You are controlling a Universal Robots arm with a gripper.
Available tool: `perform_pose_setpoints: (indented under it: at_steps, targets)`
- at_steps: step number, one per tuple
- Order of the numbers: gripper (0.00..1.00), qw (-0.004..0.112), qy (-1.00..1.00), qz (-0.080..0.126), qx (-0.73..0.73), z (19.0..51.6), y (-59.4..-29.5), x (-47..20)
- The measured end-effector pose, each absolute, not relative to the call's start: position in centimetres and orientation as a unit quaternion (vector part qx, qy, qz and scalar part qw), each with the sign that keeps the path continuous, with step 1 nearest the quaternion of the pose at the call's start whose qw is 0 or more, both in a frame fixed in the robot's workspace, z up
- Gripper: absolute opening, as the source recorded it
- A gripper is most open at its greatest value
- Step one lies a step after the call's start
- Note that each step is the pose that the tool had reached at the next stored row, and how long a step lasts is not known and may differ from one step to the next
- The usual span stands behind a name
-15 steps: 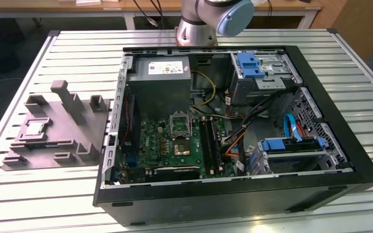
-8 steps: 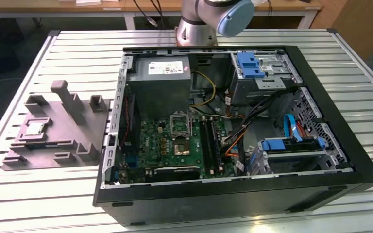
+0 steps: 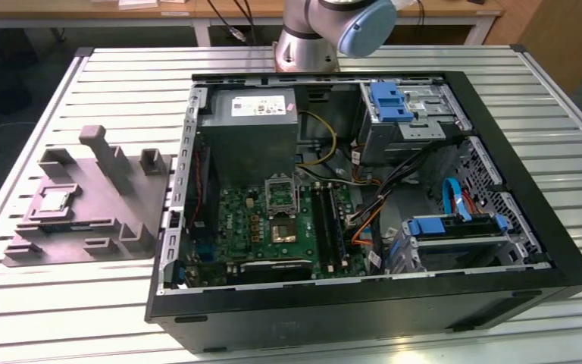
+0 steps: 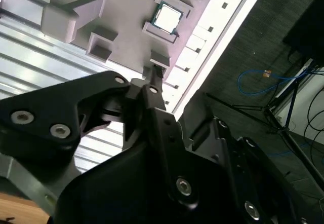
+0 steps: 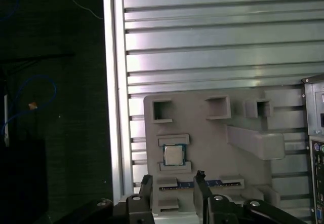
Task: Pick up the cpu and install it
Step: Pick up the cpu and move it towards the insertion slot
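The cpu [image 5: 173, 155] is a small silvery square chip lying flat in a recess of the grey plastic block [image 5: 212, 133]. It also shows in the second wrist view [image 4: 168, 17] and, at the exterior view's left, on the block [image 3: 54, 201]. My gripper [image 5: 173, 184] hovers above the block, well above the cpu and apart from it. Its two black fingers [image 5: 147, 188] stand open with nothing between them. In the second wrist view one dark fingertip [image 4: 155, 76] points toward the block. The motherboard's socket [image 3: 284, 230] lies in the open computer case, with its silvery frame [image 3: 279, 193] beside it.
The open black computer case [image 3: 533, 303] sits on a slatted metal table [image 3: 69, 303], with a power-supply box [image 3: 251, 125], cables and blue drive bays [image 3: 453, 227] inside. The grey block has upright posts [image 3: 97, 144]. The table edge [image 5: 114, 82] runs close to the block.
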State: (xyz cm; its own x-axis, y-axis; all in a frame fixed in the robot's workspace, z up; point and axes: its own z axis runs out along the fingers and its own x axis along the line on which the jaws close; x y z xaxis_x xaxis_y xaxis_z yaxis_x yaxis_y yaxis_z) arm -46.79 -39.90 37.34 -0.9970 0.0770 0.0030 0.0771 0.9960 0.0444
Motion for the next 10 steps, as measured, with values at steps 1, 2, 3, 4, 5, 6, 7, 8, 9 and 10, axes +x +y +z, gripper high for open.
perform_pose_setpoints:
  at_steps: [1,2,3,4,5,6,7,8,9,10]
  targets:
    - [0.47,0.001,-0.999,-0.022,-0.039,37.34,-39.89,-46.8]
    - [0.53,0.001,-0.999,-0.022,-0.039,37.34,-39.89,-46.82]
    - [0.53,0.001,-0.999,-0.022,-0.039,37.34,-39.89,-46.82]
    - [0.58,0.001,-0.999,-0.022,-0.039,37.33,-39.89,-46.82]
    - [0.58,0.001,-0.999,-0.022,-0.036,37.26,-39.89,-46.83]
    - [0.65,0.001,-0.999,-0.022,-0.03,37.12,-39.9,-46.84]
    - [0.65,0.001,-0.999,-0.022,-0.023,36.95,-39.9,-46.85]
    - [0.65,0.001,-1.0,-0.022,-0.016,36.77,-39.9,-46.86]
    - [0.65,0.001,-1.0,-0.022,-0.008,36.57,-39.9,-46.87]
    - [0.65,0.001,-1.0,-0.022,-0.004,36.39,-39.89,-46.87]
